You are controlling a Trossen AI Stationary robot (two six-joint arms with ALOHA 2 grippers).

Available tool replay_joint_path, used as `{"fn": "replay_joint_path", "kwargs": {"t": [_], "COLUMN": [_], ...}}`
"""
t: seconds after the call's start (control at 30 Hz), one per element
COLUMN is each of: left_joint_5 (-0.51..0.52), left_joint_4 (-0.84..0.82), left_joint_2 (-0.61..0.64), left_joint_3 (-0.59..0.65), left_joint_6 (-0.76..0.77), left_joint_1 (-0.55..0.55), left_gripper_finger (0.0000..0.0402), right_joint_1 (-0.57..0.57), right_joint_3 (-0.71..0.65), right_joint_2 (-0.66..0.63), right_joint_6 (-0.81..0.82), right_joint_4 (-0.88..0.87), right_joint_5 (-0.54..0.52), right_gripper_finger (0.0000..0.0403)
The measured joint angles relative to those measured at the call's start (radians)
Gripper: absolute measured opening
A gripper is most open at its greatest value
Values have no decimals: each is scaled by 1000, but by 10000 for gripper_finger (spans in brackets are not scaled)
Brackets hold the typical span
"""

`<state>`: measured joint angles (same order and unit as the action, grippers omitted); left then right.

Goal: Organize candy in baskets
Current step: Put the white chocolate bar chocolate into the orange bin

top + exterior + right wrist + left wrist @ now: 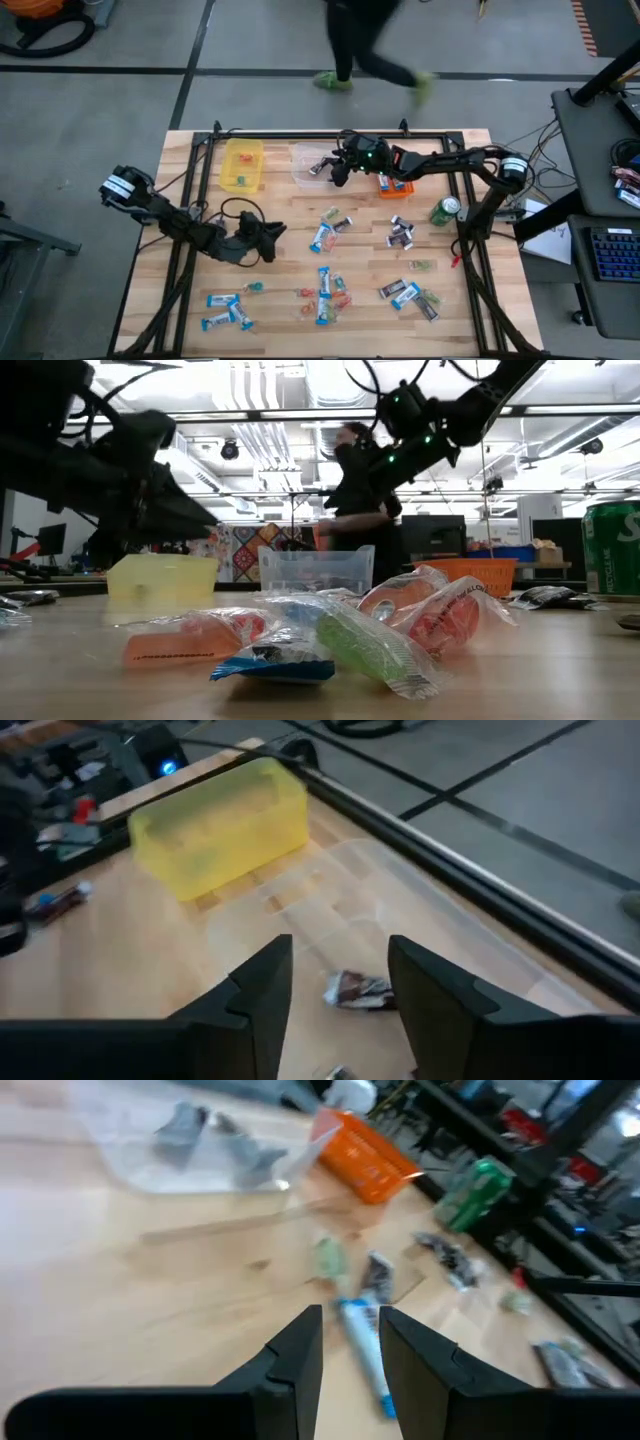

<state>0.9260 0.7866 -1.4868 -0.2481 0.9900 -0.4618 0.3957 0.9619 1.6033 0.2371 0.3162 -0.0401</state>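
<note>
The table carried yellow, clear and orange bins along its far side, candy strewn nearer. The right gripper hung open, empty, over the clear bin, a brown piece lying inside. The left gripper, partly open, held nothing mid-table.

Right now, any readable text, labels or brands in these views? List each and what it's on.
Green can: white lettering at the picture's edge, cut off, not readable.
Blue-and-white bars: print too small to read.
Red and green wrapped pieces: markings blurred, unreadable.
Orange basket: no legible label.
Nothing else carries readable text.
</note>
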Motion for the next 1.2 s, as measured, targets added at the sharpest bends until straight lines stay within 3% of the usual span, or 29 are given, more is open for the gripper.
{"fn": "replay_joint_path", "kwargs": {"t": [0.23,0.5,0.73,0.83,1.0,1.2], "left_joint_5": [-28,-54,-139,-149,-111,-100], "left_joint_4": [-75,-174,-745,-867,-809,-483], "left_joint_2": [0,0,-3,-24,-79,-181], "left_joint_3": [-1,-67,-330,-418,-463,-439], "left_joint_6": [90,144,180,138,-141,-403], "left_joint_1": [8,19,33,32,28,26], "left_gripper_finger": [82,79,79,79,80,110], "right_joint_1": [-43,-135,-203,-227,-266,-332], "right_joint_3": [0,0,0,0,-1,-8], "right_joint_2": [-93,-187,-236,-255,-276,-282], "right_joint_6": [-2,-10,-1,-1,-3,-13], "right_joint_4": [-106,-179,-286,-357,-456,-496], "right_joint_5": [96,101,101,101,101,101], "right_gripper_finger": [162,151,151,151,151,151]}}
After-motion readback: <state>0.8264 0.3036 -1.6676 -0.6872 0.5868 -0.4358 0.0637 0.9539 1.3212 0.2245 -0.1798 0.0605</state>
